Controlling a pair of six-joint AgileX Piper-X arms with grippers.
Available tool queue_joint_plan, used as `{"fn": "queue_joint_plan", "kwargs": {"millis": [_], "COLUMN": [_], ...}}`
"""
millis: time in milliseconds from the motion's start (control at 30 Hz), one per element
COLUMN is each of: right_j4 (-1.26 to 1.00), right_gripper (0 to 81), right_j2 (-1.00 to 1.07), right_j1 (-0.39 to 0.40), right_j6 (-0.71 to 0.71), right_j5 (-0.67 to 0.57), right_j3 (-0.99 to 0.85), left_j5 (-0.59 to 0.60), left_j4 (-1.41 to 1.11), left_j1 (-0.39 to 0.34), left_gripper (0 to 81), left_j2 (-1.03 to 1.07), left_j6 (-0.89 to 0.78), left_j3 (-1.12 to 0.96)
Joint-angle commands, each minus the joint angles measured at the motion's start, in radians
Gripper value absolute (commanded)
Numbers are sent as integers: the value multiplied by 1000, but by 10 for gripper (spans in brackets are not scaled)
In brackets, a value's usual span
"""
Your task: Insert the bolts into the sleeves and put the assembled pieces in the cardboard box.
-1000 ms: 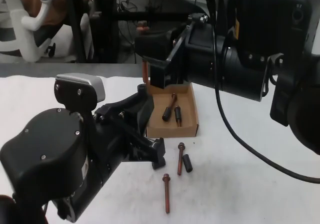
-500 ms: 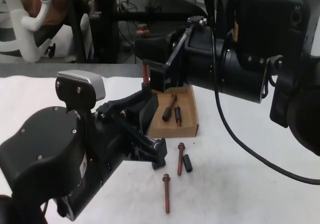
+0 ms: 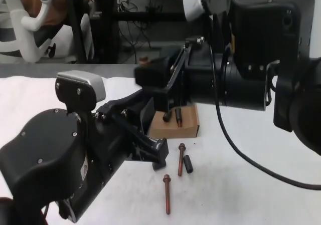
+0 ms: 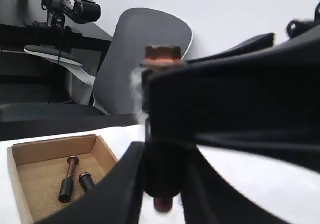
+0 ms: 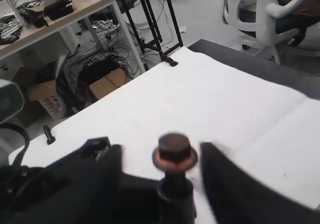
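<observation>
Two pieces [image 4: 67, 179] in box [image 3: 173, 131]; third bolt [image 4: 162, 57] in sleeve [image 4: 161, 170] clamped by left hand [image 4: 162, 186], right hand [image 5: 160, 160] grip unclear; spare bolts [image 3: 180, 159] and spare sleeve [image 3: 188, 163] at box's 6 o'clock.

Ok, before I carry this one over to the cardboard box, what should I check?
1. Is the bolt through the sleeve? Its head stands above and its tip shows below: ok.
2. Left tool on the sleeve: fingers close on both sides: ok.
3. Right tool hold on the bolt: cannot tell.
4. Room in the cardboard box: two assembled pieces lie inside, with bare floor beside them: ok.
5. Way down into the box: the right arm hangs over its far part: not ok.
</observation>
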Motion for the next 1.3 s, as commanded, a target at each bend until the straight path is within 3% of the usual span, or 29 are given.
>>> {"fn": "queue_joint_plan", "kwargs": {"millis": [0, 167, 300, 400, 533, 833, 967, 1133, 1200, 1267], "right_j4": [31, 233, 470, 565, 597, 638, 647, 665, 674, 677], "right_gripper": [700, 696, 605, 605, 605, 598, 511, 510, 510, 510], "right_j2": [-28, -108, -132, -90, 15, 289, 394, 488, 507, 519], "right_j1": [-1, -13, -32, -43, -63, -170, -181, -181, -181, -181], "right_j6": [41, 13, -7, 5, 7, -29, -88, -114, -114, -114], "right_j5": [38, 292, 444, 449, 449, 384, 381, 377, 373, 359], "right_j3": [0, -1, -1, -1, -9, -125, -183, -241, -251, -253], "left_j5": [27, 81, 242, 370, 451, 456, 460, 475, 500, 499], "left_j4": [6, 151, 309, 382, 473, 663, 761, 798, 792, 781], "left_j1": [5, 93, 231, 299, 318, 325, 328, 333, 335, 336], "left_gripper": [18, 18, 18, 18, 18, 18, 18, 6, 154, 423], "left_j2": [-7, -4, 63, 190, 384, 743, 892, 1014, 1037, 1047], "left_j6": [49, 82, 115, 115, 115, 137, 130, 130, 141, 141], "left_j3": [-11, -55, -155, -269, -445, -868, -1041, -1174, -1198, -1205]}}
